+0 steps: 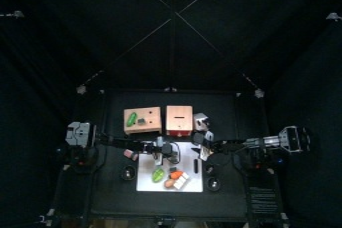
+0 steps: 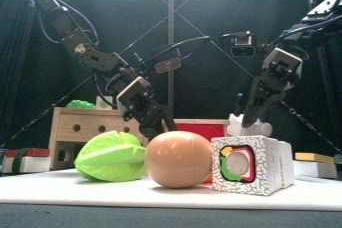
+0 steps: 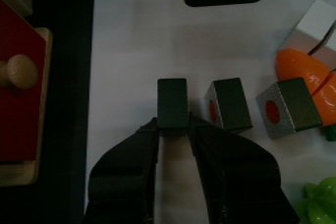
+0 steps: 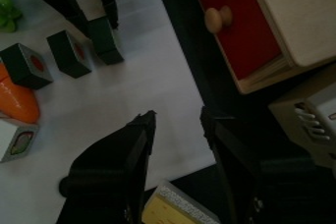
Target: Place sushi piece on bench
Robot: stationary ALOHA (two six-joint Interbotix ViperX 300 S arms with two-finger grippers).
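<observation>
A dark-wrapped sushi piece [image 3: 172, 102] stands on the white cutting board [image 3: 132, 41]. My left gripper [image 3: 182, 132] has its jaws closed against the piece's two sides. Beside it stand another dark sushi piece [image 3: 227, 102] and one with a red centre [image 3: 286, 108]. A white sushi piece [image 2: 251, 164] stands large at the front edge in the front view. The wooden bench [image 1: 140, 120] lies behind the board with a green thing on it. Near the red-fronted box, my right gripper [image 4: 178, 120] hangs open over the board's edge, holding nothing.
A green fruit [image 2: 110, 159] and a tan ball [image 2: 179, 159] stand at the front. An orange piece [image 3: 308, 66] lies on the board. A red-fronted wooden box with a knob [image 4: 256, 22] sits next to the bench. Both arms hang close together above the board.
</observation>
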